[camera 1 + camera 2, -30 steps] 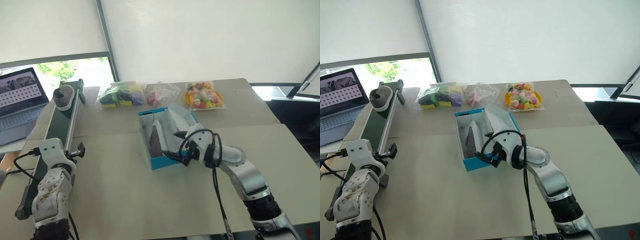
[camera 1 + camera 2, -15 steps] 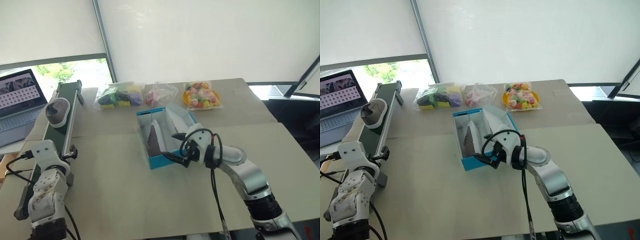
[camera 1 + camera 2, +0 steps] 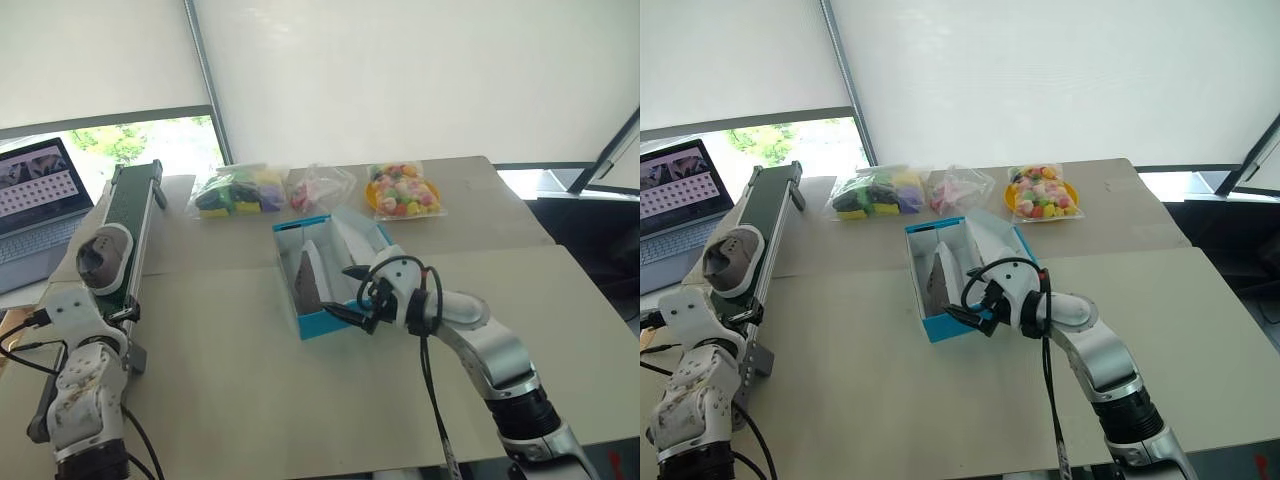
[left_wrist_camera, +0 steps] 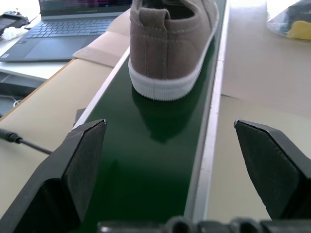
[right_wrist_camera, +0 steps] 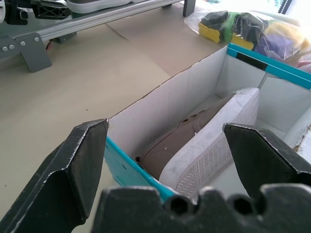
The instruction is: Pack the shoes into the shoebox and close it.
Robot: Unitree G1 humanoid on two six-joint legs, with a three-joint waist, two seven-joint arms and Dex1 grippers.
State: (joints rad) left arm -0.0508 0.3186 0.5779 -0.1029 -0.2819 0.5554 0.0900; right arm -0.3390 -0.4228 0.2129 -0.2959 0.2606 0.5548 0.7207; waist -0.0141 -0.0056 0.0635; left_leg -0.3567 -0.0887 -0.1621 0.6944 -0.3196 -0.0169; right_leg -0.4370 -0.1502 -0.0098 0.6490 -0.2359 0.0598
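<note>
Table (image 3: 250,380): tan, flat, carries everything below.
Conveyor (image 3: 130,215): green belt along the table's left edge, laptop (image 3: 35,195) just past it on the far left.
Box (image 3: 312,322): turquoise, white inside, mid-table, open.
Bags: three clear ones in a row behind the box, one with dark/yellow/purple items (image 3: 238,190), one pinkish (image 3: 322,185), one with mixed coloured bits (image 3: 405,192).
Shoe 1 (image 5: 204,141): inside the box, lying on its side, pale sole facing the right gripper.
Shoe 2 (image 4: 170,43): upright on the belt, heel toward the left gripper, not touched.
Right gripper (image 3: 362,300): at the box's near right corner, fingers spread wide, nothing held; near wall of box sits between the fingers in the wrist view.
Left gripper (image 4: 180,165): over the belt just short of shoe 2, fingers wide apart, empty.
</note>
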